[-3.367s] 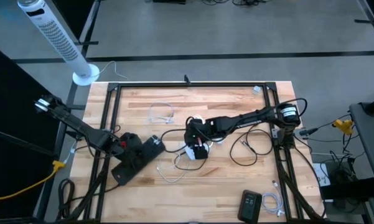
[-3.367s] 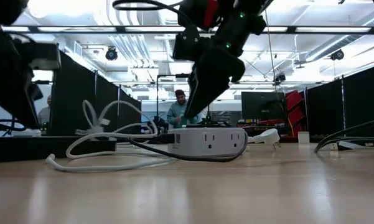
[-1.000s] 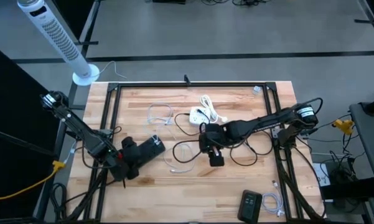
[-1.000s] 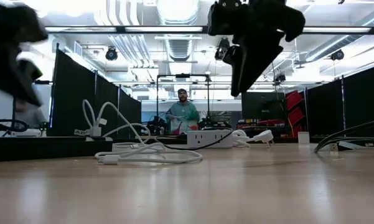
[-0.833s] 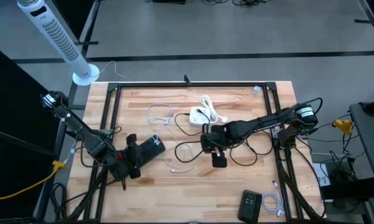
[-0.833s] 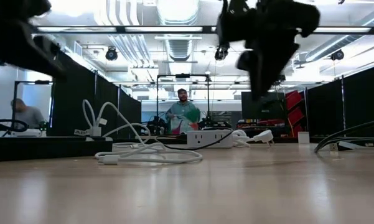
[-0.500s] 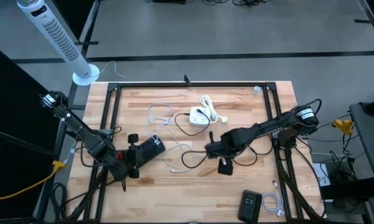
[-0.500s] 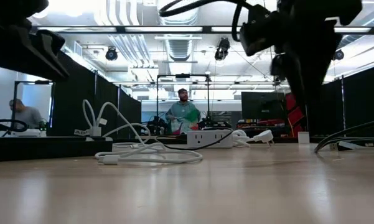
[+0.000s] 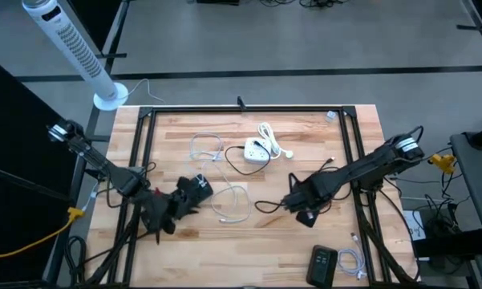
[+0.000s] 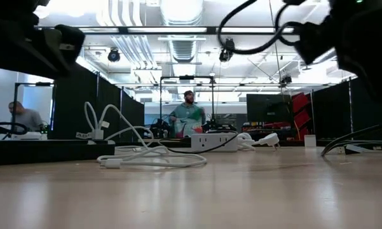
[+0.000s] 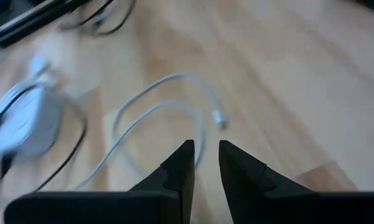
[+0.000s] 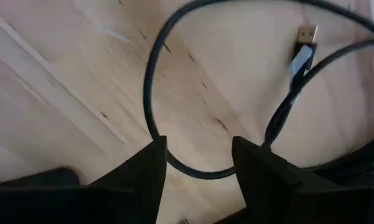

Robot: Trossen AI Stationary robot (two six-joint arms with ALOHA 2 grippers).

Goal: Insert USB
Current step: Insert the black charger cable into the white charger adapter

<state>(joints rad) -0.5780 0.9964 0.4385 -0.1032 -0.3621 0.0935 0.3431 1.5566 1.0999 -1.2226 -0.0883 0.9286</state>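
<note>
We count one white power strip (image 9: 257,152) near the table's (image 9: 184,249) far edge, two white cables (image 9: 208,145) (image 9: 236,203), and two black cables (image 9: 321,172). By the near edge sits one dark remote-like box (image 9: 322,264) beside another small white cable coil (image 9: 351,262).

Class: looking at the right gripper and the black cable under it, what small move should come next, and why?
Probably shift the right gripper towards the USB plug and lower over it. Its fingers stand open and empty above the black cable, and the plug lies loose on the table, off to one side of them.

Black cable's USB plug (image 12: 307,32) lies loose, apparently unplugged.
</note>
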